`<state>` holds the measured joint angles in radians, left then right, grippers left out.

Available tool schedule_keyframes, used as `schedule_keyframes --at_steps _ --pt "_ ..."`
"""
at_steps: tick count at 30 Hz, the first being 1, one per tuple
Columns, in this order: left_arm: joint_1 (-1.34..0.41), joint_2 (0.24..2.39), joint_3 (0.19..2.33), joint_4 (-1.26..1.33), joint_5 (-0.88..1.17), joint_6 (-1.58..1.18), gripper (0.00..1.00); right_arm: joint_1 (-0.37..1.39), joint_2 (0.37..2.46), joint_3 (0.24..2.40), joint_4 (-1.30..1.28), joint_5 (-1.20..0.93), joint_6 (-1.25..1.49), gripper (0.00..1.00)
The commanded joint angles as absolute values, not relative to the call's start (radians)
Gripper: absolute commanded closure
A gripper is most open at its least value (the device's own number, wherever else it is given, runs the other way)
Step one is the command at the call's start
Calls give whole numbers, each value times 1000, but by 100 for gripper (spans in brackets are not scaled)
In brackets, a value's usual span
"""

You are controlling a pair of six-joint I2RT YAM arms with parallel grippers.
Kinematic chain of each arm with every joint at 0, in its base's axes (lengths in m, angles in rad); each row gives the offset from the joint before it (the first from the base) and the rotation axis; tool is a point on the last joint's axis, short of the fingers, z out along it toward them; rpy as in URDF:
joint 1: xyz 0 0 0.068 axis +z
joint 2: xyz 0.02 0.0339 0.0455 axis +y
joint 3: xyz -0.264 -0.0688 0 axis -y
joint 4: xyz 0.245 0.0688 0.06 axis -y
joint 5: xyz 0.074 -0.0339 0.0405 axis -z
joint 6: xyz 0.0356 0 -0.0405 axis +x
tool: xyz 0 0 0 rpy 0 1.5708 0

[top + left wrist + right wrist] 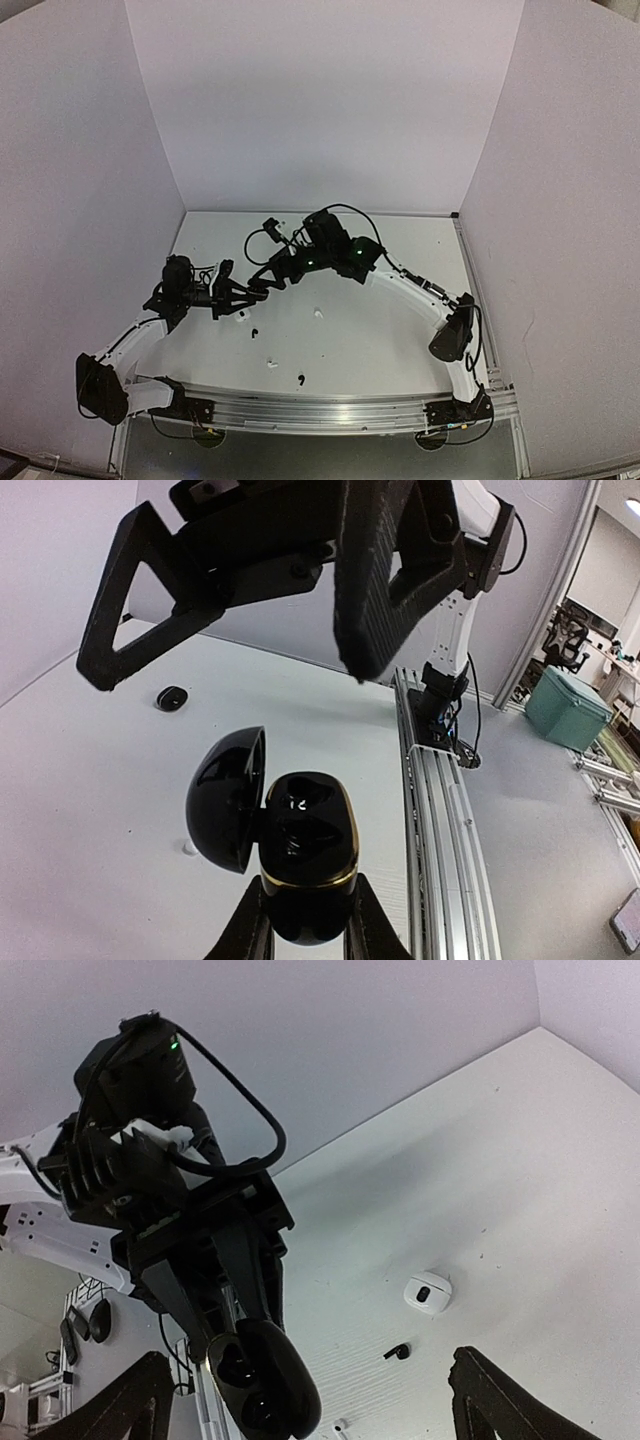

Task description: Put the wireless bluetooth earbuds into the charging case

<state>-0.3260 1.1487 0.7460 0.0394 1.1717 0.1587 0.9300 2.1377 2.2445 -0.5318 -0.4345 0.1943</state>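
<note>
The left claw (305, 920) is pinched narrow on the body of a black charging case (305, 830) with a gold rim, holding it up off the white counter (400, 330). The case's lid (228, 798) is swung open to one side. Its wells are too dark to tell whether a bud sits in them. The right claw (230, 670) hangs just above the open case, its fingers spread wide with nothing between them. From above, the two claws meet over the left-centre of the counter. Loose buds lie out on the counter. In the right wrist view a stemmed black earbud (397, 1351) lies near a white case (428, 1293) without touching it, and a white earbud (340, 1425) shows at the bottom edge
</note>
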Motion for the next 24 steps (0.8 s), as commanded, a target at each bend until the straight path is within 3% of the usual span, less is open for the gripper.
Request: schedule_keyframes --at_steps 1,6,10,17,24 --pt "-315 1107 699 181 1099 3 100 922 2013 2140 -518 -255 305 9" --pt "-312 1048 623 262 992 -110 100 922 1906 1881 -551 7 554 18" --pt "-311 991 574 294 889 -165 100 961 1891 1758 -741 196 775 22" --pt "-311 905 498 329 793 -195 100 1129 2107 1947 -1110 261 891 30" --pt "-311 814 484 282 795 -178 100 1218 2255 2024 -1135 209 963 37"
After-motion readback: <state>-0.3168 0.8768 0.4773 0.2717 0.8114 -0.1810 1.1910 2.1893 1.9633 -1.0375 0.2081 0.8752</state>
